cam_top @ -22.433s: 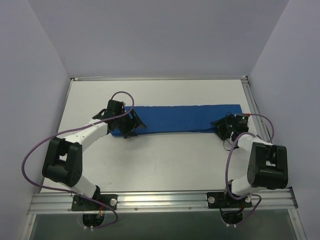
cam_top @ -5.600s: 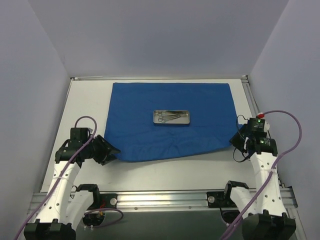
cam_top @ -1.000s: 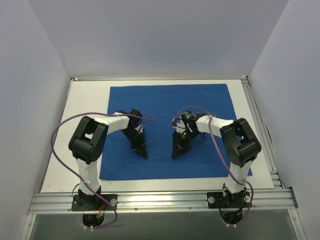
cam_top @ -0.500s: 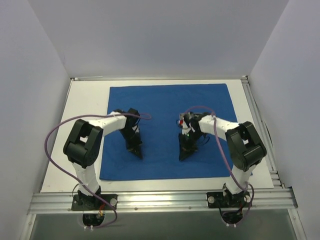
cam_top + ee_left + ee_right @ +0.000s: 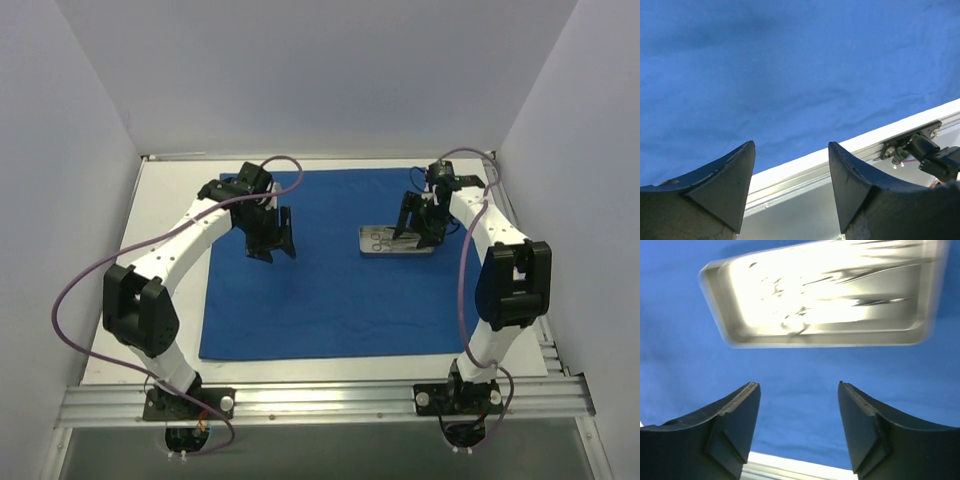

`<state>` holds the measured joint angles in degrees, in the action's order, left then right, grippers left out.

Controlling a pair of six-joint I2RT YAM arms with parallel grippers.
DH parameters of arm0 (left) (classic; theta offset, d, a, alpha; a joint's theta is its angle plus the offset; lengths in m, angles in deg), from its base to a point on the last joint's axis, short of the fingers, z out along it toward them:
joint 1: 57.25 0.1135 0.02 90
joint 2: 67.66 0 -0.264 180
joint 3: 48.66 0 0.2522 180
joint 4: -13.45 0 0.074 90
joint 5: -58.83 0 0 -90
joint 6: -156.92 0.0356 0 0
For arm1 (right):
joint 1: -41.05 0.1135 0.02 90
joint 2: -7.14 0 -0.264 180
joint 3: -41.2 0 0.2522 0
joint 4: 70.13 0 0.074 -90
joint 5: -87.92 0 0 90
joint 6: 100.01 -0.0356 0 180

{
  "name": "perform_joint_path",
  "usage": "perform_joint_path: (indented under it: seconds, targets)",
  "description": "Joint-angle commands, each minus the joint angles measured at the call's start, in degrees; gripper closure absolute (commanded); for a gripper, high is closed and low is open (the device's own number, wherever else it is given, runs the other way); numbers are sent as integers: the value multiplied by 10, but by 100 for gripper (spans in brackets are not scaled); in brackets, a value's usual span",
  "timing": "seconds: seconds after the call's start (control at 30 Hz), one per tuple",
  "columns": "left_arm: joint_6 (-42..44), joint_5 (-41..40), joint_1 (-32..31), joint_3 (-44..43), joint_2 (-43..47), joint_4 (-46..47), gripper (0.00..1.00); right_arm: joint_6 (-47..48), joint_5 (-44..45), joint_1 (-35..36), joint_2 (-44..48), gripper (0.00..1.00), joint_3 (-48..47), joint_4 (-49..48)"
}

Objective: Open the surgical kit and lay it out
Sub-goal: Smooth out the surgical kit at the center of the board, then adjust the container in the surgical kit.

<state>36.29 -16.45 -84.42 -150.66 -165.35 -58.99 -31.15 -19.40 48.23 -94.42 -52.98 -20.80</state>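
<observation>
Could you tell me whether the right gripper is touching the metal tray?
Apart. The right wrist view shows blue cloth between the open right gripper and the near rim of the metal tray.

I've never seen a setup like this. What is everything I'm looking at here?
table: one, white, under everything
cloth: one, royal blue, spread flat on the table
tray: one, silver metal, on the cloth, right of centre
instruments: several, thin silver, in the tray; exact count unclear
rail: one, silver, along the near edge
cables: two, purple, one per arm
left arm, right arm: white with black joints
left fingers: two, black, apart, over bare cloth
right fingers: two, black, apart, by the tray
</observation>
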Motion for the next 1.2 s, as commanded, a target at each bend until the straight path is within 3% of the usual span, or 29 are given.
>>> perform_joint_path:
  seconds: [0.0, 0.3, 0.67, 1.17]
  targets:
    - [36, -18, 20, -18, 22, -1, 30, -34, 32, -17, -17, 34, -21, 44]
    - [91, -70, 26, -39, 62, 4, 26, -202, 25, -39, -37, 35, 3, -29]
    - [114, -87, 56, -50, 79, -1, 26, -261, 62, -40, -58, 45, -2, 6]
    - [120, -50, 127, -54, 68, -17, 27, -303, 58, -36, -72, 51, 17, 5]
